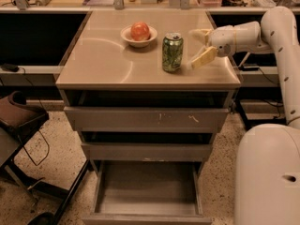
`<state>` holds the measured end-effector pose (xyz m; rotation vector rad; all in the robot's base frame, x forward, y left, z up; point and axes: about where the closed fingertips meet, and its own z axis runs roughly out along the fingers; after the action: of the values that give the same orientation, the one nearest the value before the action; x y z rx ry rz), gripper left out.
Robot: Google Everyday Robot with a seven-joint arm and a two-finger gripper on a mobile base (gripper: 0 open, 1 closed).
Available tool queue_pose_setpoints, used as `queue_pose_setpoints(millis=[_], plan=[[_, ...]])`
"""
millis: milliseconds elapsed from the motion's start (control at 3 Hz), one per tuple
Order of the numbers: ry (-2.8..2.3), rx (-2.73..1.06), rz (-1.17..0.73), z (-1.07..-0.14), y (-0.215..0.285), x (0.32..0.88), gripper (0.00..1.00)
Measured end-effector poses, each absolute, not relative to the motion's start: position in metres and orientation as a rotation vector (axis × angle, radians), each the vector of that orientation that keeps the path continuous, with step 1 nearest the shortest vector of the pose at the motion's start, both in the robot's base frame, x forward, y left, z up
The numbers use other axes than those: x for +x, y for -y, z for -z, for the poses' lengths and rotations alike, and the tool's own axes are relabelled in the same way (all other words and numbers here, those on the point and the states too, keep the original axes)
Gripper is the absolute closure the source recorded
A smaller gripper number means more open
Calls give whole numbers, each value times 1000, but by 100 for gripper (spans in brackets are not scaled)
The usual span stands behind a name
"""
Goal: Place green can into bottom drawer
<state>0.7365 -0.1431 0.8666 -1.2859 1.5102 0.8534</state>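
Note:
The green can (172,52) stands upright on the cabinet top (108,64), right of centre, green and white with a silver top. My gripper (199,46) is just right of the can, a short gap away, at can height. Its two tan fingers (204,57) are spread open and empty, pointing left toward the can. The bottom drawer (147,190) is pulled out at the foot of the cabinet, its flat grey inside bare.
A white bowl with a red apple (139,34) sits behind and left of the can. The top drawer (145,118) and middle drawer (146,150) stand slightly open. A white part of my arm is at the lower right. A chair (18,121) stands at the left.

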Motion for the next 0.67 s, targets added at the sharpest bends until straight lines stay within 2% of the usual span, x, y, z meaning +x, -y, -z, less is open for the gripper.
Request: queue_pose_setpoints(millis=[333,667], plan=[[-1502,-1282,-881,-867,142,734,0],[-1463,-1341,-948,-862,115,729,0]])
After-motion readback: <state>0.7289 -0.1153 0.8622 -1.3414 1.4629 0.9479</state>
